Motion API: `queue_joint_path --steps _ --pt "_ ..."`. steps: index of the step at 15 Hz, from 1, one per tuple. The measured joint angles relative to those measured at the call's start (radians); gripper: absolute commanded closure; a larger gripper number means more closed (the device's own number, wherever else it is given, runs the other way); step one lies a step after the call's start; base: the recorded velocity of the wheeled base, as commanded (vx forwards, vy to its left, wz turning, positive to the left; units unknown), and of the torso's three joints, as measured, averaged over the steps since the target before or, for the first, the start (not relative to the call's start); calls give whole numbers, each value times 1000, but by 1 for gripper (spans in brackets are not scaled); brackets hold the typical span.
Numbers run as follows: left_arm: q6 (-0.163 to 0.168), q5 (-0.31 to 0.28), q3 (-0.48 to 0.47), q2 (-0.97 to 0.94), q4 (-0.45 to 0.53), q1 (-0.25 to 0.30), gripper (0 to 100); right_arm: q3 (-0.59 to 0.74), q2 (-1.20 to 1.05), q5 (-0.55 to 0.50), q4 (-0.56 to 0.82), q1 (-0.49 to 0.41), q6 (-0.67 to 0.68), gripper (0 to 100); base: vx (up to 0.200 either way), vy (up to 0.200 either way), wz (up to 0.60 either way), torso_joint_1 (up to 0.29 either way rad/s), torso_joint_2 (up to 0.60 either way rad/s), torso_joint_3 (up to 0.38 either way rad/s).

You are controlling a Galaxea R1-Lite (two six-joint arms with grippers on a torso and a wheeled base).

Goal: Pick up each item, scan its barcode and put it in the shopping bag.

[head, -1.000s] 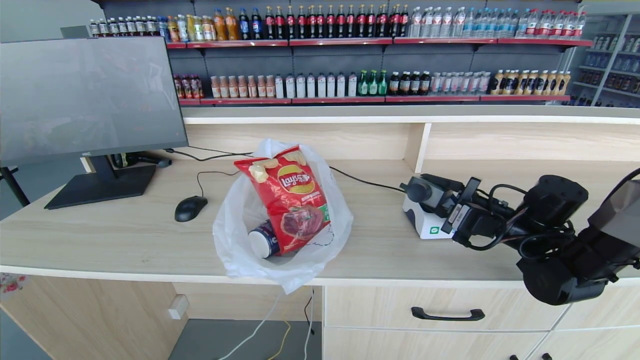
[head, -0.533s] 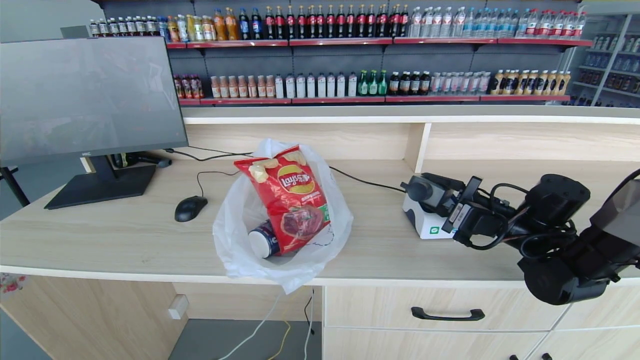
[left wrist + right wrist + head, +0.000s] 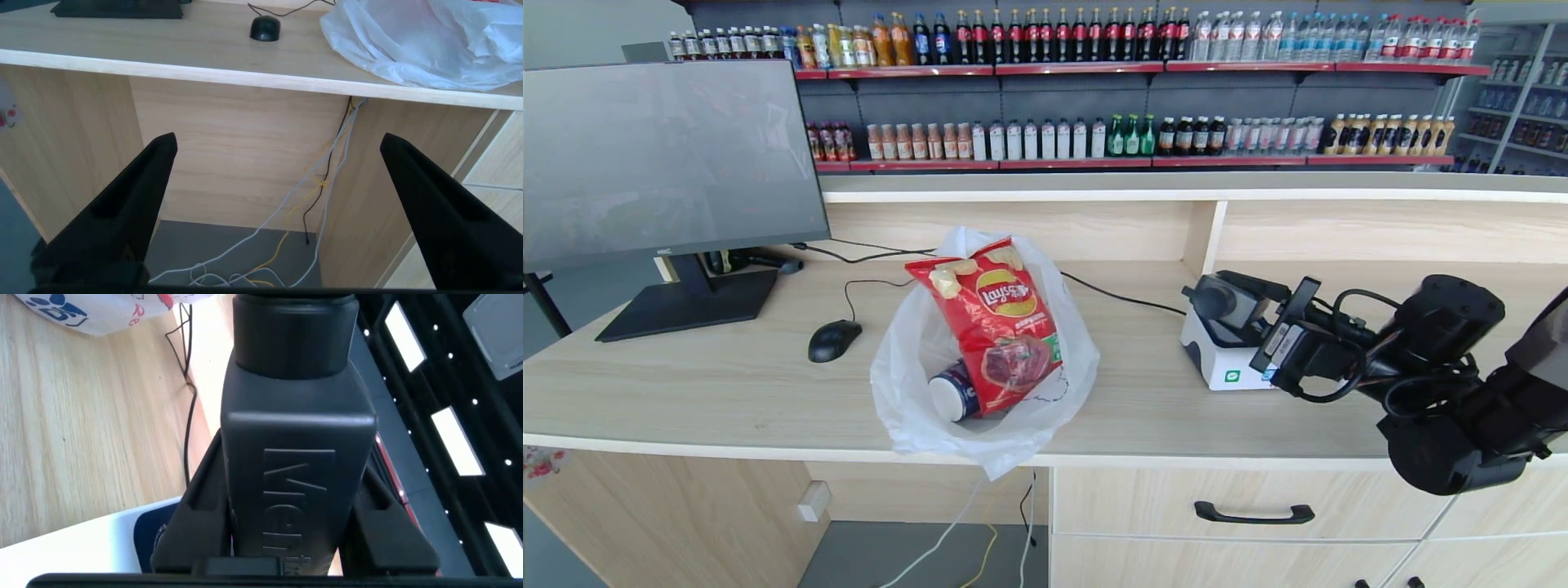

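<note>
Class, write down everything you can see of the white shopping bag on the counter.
The shopping bag is thin, translucent white plastic, crumpled, lying on the wooden counter with its mouth open. One fold hangs over the front edge. Inside, a red chip bag leans over a dark blue container with a white end.

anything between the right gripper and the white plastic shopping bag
Nothing solid: only a thin black cable lies on the wooden counter between the white plastic bag and the right gripper holding a black bottle.

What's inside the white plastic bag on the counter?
A red chip packet sticks out of the bag, a dark white-capped container under it. Anything deeper is covered.
</note>
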Motion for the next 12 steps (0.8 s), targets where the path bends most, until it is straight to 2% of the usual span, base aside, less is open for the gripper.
queue_joint_path --steps 3,8,10,12 --pt "0 0 0 0 0 0 0 3 -49 -1 0 6 49 100 0 0 0 0 0 0" --pt "-1 0 0 0 0 0 0 43 -210 -27 -1 72 154 100 0 0 0 0 0 0" --pt "-1 0 0 0 0 0 0 106 -287 -95 0 118 216 100 0 0 0 0 0 0" --pt "1 0 0 0 0 0 0 150 -356 -217 0 201 319 100 0 0 0 0 0 0"
